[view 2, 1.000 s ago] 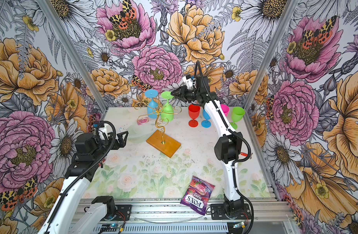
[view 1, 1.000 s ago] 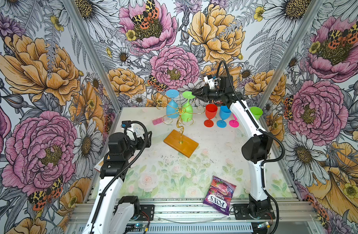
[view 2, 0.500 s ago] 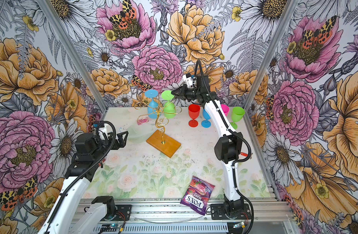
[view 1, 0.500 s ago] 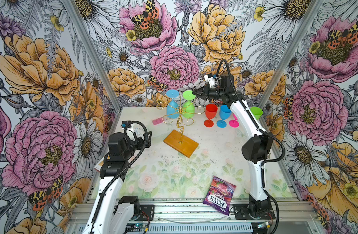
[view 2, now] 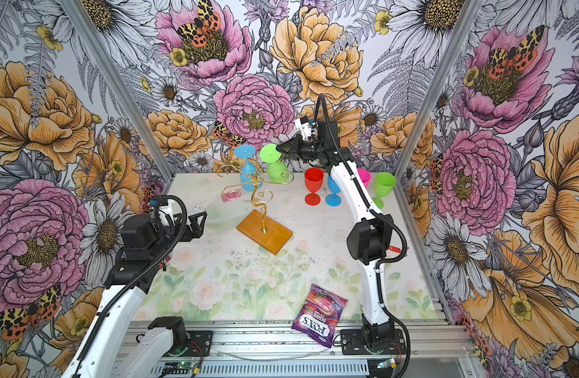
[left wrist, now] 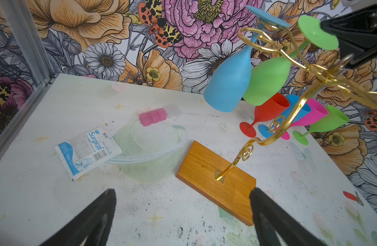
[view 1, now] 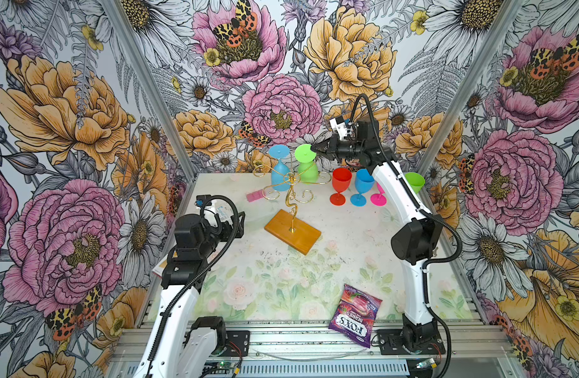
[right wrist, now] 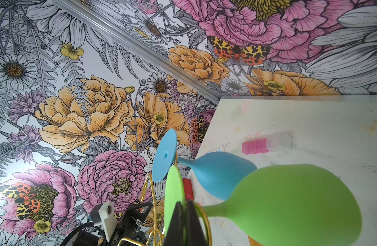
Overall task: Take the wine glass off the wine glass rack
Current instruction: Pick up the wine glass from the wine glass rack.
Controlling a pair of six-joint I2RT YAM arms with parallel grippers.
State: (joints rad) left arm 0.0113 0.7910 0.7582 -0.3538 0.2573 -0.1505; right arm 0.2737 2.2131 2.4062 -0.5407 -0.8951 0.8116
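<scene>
Right wrist view, right jaws clamped on the foot of the green glass (right wrist: pixel 290 202) hung upside down on the rack (view 1: pixel 298 234), blue glass (right wrist: pixel 217 172) hung just beside, four upright glasses (view 1: pixel 341 181) near on the tabletop (view 1: pixel 347 248), left jaws wide.

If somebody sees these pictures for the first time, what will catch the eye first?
First, the gold wine glass rack in the middle of the table, with a blue wine glass and a green wine glass hanging upside down from it. Next, the right gripper, high at the back, shut on the green glass's foot. Beside the rack, four bright glasses stand in a row at the table's far edge.
</scene>
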